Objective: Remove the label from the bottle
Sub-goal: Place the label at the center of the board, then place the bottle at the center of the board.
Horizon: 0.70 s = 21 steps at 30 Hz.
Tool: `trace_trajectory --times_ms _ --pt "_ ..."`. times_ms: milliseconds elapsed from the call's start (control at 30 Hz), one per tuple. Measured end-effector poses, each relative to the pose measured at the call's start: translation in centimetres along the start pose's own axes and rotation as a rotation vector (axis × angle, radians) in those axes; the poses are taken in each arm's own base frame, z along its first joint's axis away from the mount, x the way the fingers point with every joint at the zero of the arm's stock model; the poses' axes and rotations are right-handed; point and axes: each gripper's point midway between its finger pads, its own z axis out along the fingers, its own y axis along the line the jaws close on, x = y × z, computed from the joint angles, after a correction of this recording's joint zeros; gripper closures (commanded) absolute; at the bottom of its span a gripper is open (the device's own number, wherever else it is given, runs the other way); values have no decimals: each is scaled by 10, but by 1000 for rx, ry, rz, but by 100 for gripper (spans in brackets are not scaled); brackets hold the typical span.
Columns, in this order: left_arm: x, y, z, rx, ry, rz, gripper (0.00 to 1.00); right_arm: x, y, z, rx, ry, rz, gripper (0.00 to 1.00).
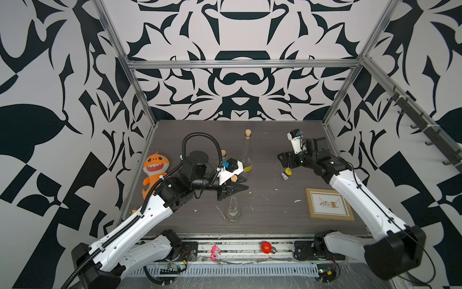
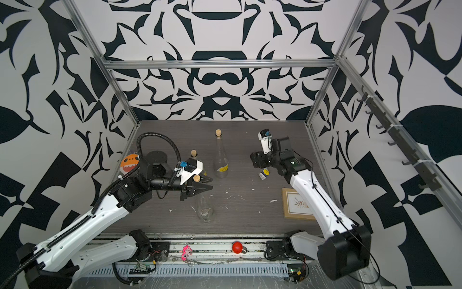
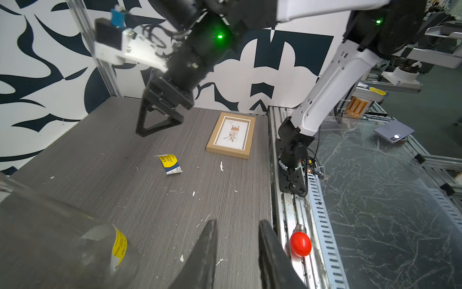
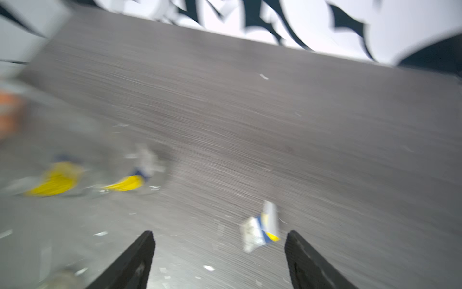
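A clear corked bottle [image 1: 246, 152] stands mid-table, with a yellow label remnant [image 1: 247, 169] low on its side, also seen in the left wrist view [image 3: 120, 244]. A torn label scrap [image 1: 287, 173] lies on the table to its right. My left gripper [image 1: 241, 184] hovers just in front of that bottle, holding the neck of a nearer clear bottle [image 1: 233, 211]. Its jaws [image 3: 236, 222] stand a little apart with that neck between them. My right gripper [image 1: 283, 161] is open well above the scrap [image 4: 261, 230], which lies beyond its fingertips [image 4: 297, 240] in a blurred view.
A picture frame [image 1: 328, 204] lies flat at the right front. An orange plush toy [image 1: 153, 172] sits at the left wall. A third cork [image 1: 223, 152] shows behind the left arm. A red bulb [image 1: 267, 247] lies on the front rail. Small paper shreds dot the table.
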Motion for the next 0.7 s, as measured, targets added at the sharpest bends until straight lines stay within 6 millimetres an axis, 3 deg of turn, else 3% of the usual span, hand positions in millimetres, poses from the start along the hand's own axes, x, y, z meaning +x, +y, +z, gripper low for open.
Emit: trace_trajectory --times_ms 467,567,700 --pt "-4 9 -19 -139 5 -43 100 30 182 -67 -693 -231 -302 15" --pt "-9 11 -22 -154 -5 -56 100 36 208 -75 -767 -260 -340 15" --pt "-10 15 -27 -196 2 -64 100 38 223 -70 -779 -264 -360 16"
